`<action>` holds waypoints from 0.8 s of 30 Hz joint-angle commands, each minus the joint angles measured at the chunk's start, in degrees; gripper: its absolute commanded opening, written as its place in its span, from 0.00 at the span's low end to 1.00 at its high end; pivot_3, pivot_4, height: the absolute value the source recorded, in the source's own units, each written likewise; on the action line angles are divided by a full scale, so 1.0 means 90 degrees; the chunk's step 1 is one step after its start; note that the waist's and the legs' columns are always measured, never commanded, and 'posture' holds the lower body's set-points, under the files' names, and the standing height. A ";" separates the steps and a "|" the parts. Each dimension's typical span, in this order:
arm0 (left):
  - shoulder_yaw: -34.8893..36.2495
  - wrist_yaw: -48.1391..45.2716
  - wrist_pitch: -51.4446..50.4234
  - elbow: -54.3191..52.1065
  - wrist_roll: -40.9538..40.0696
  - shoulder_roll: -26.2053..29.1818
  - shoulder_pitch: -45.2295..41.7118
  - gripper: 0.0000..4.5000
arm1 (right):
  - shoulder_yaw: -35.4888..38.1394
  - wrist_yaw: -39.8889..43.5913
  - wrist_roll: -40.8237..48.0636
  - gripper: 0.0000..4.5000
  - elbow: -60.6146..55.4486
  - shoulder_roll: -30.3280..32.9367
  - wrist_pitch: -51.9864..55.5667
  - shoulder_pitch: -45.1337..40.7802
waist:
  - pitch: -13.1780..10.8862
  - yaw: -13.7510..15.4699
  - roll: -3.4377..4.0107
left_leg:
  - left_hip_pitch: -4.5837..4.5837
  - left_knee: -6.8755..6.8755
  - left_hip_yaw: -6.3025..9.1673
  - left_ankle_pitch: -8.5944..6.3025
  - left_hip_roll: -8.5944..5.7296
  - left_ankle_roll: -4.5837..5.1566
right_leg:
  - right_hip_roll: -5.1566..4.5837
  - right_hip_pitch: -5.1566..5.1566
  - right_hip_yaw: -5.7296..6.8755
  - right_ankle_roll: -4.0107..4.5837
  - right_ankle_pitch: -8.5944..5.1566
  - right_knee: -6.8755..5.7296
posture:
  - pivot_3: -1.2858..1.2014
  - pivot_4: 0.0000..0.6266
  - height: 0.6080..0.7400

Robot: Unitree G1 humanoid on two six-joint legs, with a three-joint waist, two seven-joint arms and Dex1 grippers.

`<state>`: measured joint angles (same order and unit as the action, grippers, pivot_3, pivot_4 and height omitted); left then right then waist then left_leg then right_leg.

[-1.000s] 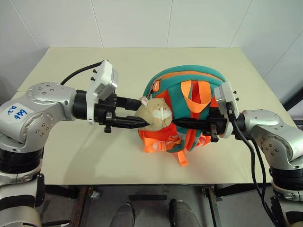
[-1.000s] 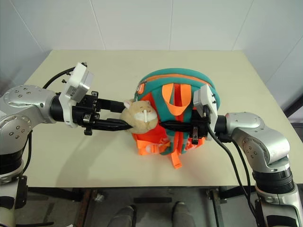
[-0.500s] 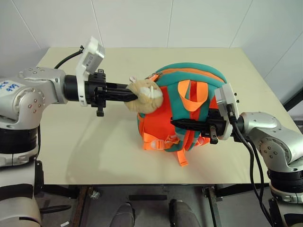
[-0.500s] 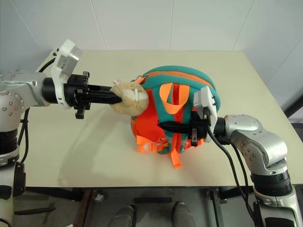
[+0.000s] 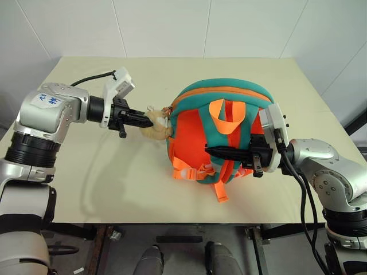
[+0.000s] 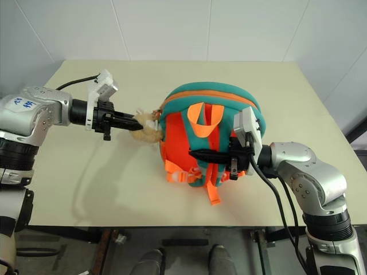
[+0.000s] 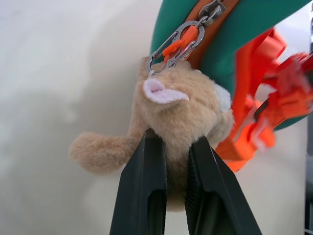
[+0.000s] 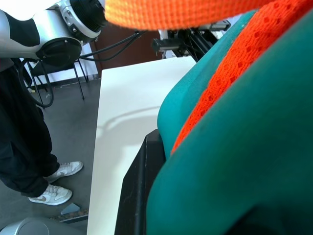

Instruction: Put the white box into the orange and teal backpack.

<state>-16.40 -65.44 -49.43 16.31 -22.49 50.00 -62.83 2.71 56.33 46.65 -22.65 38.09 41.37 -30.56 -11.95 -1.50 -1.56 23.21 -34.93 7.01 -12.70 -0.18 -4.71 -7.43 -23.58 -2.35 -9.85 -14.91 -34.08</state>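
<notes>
The orange and teal backpack (image 5: 221,134) is held upright on the table (image 5: 103,166); its plush toy (image 7: 181,105) is clamped by the left gripper (image 5: 144,120), its teal strap by the right gripper (image 5: 215,151)

The left gripper (image 7: 176,161) pinches the beige plush toy (image 7: 178,110) between its two black fingers (image 7: 143,186), the toy clipped by a metal carabiner (image 7: 171,44) to the orange and teal backpack (image 7: 230,39), above the pale table (image 7: 63,73)
</notes>
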 commanded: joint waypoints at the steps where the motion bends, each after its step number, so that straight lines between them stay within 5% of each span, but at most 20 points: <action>1: -0.0609 -0.0203 0.0555 0.0635 0.0991 0.0063 0.0002 0.03 | 0.0226 -0.0046 0.0171 0.00 -0.0288 0.0061 -0.0056 0.0013 | 0.0000 0.0001 0.0000 | 0.0000 0.0000 -0.0001 0.0000 0.0000 0.0000 | 0.0000 0.0000 0.0000 0.0000 0.0000 0.0000 | 0.52 0.24 1.00; 14: -0.0999 -0.0732 0.3135 0.1743 0.2175 -0.0867 0.0515 0.03 | 0.0234 -0.0178 0.0193 0.00 -0.0406 0.0090 0.0007 0.0061 | 0.0000 0.0005 0.0000 | 0.0001 0.0001 -0.0001 0.0000 0.0001 0.0000 | -0.0001 -0.0001 0.0000 0.0001 0.0000 0.0001 | 0.52 0.24 1.00; 21: 0.0129 -0.0178 0.4013 0.2206 0.1889 -0.1435 0.0435 0.03 | 0.0326 -0.0319 0.0113 0.00 -0.0531 0.0412 0.0167 0.0182 | 0.0000 0.0158 0.0000 | 0.0002 -0.0010 0.0000 0.0001 0.0000 0.0002 | -0.0002 0.0006 0.0001 -0.0003 0.0003 0.0003 | 0.52 0.24 1.00; 24: 0.0184 -0.0280 0.3647 0.2154 0.1987 -0.1398 0.0434 0.25 | 0.0512 -0.0298 0.0219 0.21 -0.0674 0.0784 0.0333 0.0381 | 0.0000 0.0179 0.0000 | 0.0008 -0.0012 0.0001 0.0001 -0.0001 0.0002 | -0.0002 0.0005 0.0003 -0.0005 0.0005 0.0007 | 0.52 0.24 1.00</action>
<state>-15.68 -68.10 -15.00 36.37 -5.24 36.80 -58.45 4.00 53.54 47.06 -26.39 43.61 43.93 -27.55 -11.95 0.11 -1.56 23.28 -35.03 7.01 -12.70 -0.19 -4.69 -7.45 -23.53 -2.32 -9.90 -14.86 -34.00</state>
